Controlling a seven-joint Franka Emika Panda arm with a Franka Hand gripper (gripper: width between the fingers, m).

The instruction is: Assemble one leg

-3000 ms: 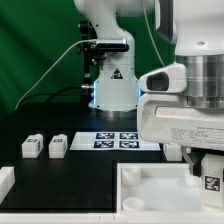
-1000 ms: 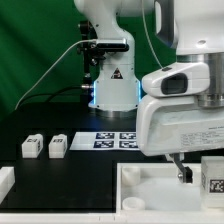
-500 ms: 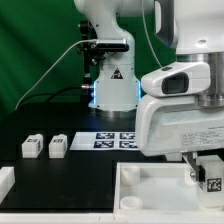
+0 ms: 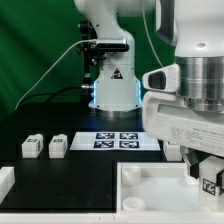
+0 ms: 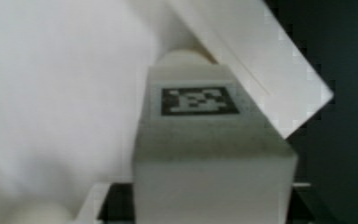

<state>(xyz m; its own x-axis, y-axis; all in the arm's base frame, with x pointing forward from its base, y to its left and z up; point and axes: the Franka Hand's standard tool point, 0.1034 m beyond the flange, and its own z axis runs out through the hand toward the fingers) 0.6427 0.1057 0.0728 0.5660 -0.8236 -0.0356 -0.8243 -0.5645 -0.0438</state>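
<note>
White leg [image 5: 202,150] clamped in jaws | over tabletop [image 4: 150,186] | two brackets [image 4: 58,147], marker board [image 4: 120,140] well apart

My gripper [image 4: 205,170] hangs over the end of the tabletop [image 4: 150,169] on the exterior view's right, with the leg [image 4: 211,183] between my fingers. The leg seems to sit close against the tabletop, though the wrist view is blurred. Behind the tabletop lies the marker board [image 4: 125,140]. On the exterior view's left of it, the near block [image 4: 57,147] and the far block [image 4: 31,147] sit side by side.
</note>
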